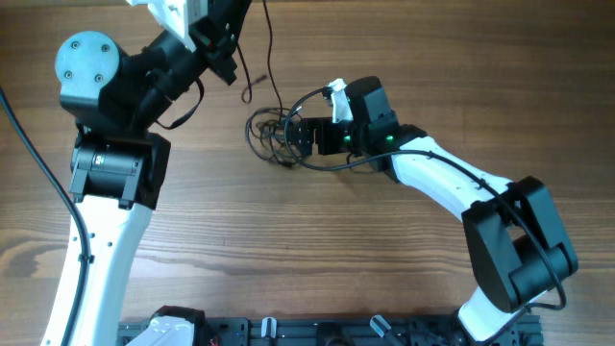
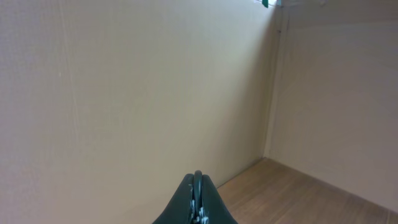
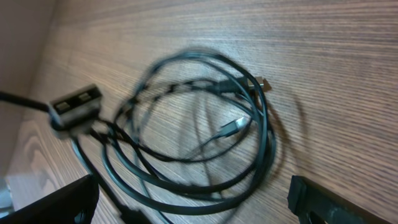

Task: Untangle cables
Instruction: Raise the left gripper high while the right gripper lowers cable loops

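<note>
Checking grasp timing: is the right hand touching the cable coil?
Cannot tell. Right wrist view: bare table separates one finger of the right hand from the cable coil, but strands run close by the other.

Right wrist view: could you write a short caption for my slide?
Open right tool over a loose coil of black cables on the wooden table.

Wood-grain surface (image 1: 288,240) spreads wide, a plain beige wall (image 2: 124,93) meets it, black rail (image 1: 317,332) lines the near edge.
</note>
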Tool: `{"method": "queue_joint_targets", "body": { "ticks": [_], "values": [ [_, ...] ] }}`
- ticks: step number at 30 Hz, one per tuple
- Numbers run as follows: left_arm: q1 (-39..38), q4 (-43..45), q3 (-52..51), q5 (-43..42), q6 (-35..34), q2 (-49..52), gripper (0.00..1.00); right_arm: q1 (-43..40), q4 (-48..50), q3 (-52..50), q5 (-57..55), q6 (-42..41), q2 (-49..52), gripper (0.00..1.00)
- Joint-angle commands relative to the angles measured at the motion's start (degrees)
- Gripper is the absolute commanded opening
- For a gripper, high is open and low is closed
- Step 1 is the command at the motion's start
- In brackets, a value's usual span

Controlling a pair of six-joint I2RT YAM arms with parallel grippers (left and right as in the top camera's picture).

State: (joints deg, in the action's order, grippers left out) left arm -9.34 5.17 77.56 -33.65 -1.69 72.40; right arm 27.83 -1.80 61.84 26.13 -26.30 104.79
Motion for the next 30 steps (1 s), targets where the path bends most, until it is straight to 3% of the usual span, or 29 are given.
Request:
{"method": "queue_joint_targets", "body": {
  "ticks": [1,11,15,20,30],
  "values": [
    [0.24,0.17,1.22,0.96,-0.46,-0.83,0.04,-0.04,1.7,-0.35,2.4,-2.62,0.85,0.97],
    [0.24,0.17,1.22,0.96,-0.48,-0.83,0.04,-0.02,4.94,-0.37,6.95,-3.26,0.87,0.88],
    [0.24,0.17,1.22,0.94,-0.48,-0.83,0.04,0.0,3.82,-0.37,6.93,-2.19,0.87,0.75],
    [0.24,0.17,1.22,0.94,-0.5,-0.83,0.04,0.74,3.74,-0.37,6.08,-2.16,0.87,0.66],
    [0.24,-0.04,1.22,0.07,-0.52,-0.83,0.04,2.54,7.13,-0.37,0.04,-5.01,0.87,0.76]
  ]
}}
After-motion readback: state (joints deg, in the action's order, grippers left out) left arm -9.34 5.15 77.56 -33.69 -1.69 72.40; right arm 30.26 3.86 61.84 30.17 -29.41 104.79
